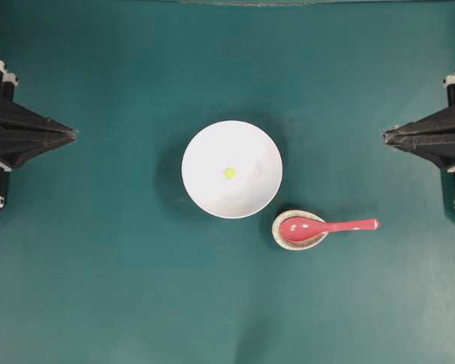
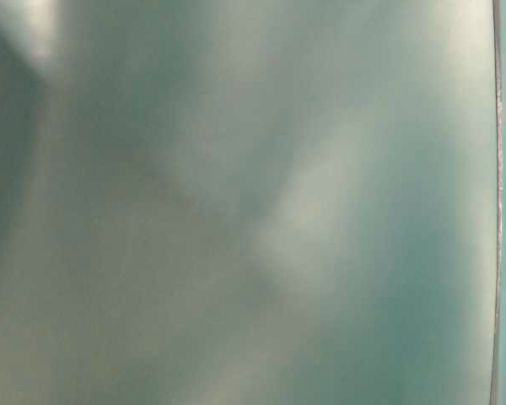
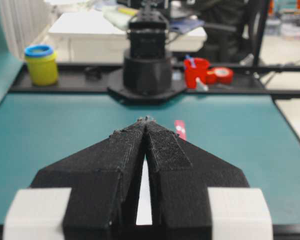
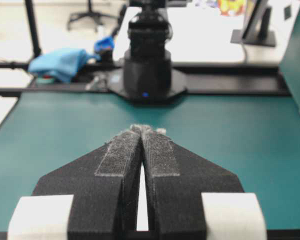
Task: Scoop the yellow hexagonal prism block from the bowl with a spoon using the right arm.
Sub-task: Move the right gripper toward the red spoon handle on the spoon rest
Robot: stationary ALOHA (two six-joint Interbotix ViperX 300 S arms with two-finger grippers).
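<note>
Teal desk (image 1: 98,288), both arms parked at opposite edges. Left jaws (image 1: 73,135) pinched together, holding nothing; right jaws (image 1: 386,136) same, tips touching, empty. White bowl (image 1: 205,144) sits mid-desk w/ yellow hexagonal prism block (image 1: 229,173) near its center. Spoon (image 1: 326,226) rests head-down in small speckled dish (image 1: 277,231) just beside bowl, handle pointing toward right arm.

I see the white bowl (image 1: 231,169) upright at the centre of the overhead frame, with the tiny yellow-green block (image 1: 230,173) lying on its bottom, about in the middle. The glossy pinkish-red spoon (image 1: 326,226) lies just lower right of the bowl, apart from it, its head cradled in a small beige dish (image 1: 277,231), handle pointing right.
</note>
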